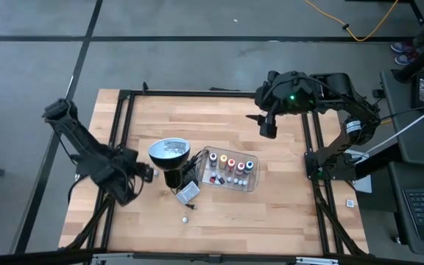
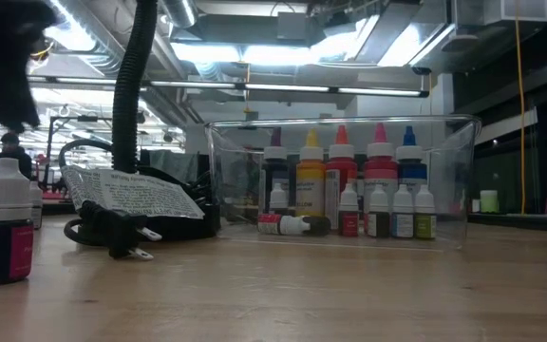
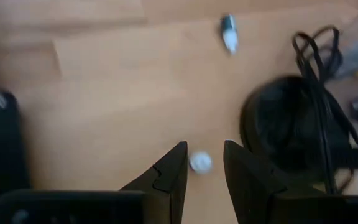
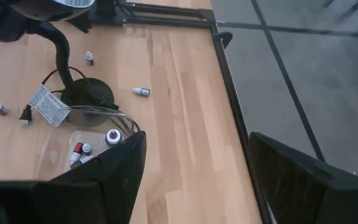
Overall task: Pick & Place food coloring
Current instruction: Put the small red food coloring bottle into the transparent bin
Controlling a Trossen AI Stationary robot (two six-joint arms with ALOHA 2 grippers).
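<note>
Dark fingers of the left gripper [image 3: 202, 171] stand only narrowly apart over the wooden table [image 1: 285, 213], empty and well above the white cap of a tiny upright bottle [image 3: 200, 162]; seen from above, this gripper [image 1: 147, 174] sits just beside the black lamp [image 1: 169, 154], on the side away from the clear tray [image 1: 255, 179]. Another small bottle [image 3: 229, 32] lies on its side on the bare wood a little way off from the lamp's round base [image 3: 284, 134]. Most of the food coloring [image 2: 345, 185] stands inside the tray, which is just beside the lamp on its other side: taller bottles in a back row, shorter white-capped ones in front, and one lying flat. A bottle with a dark body and a pink label [image 2: 3, 233] stands close to the low camera, near the lamp's cord and plug [image 2: 112, 233]. Well apart from the lamp, beyond the tray, the right gripper [image 1: 266, 124] hangs above the table with its jaws spread wide and nothing between them
</note>
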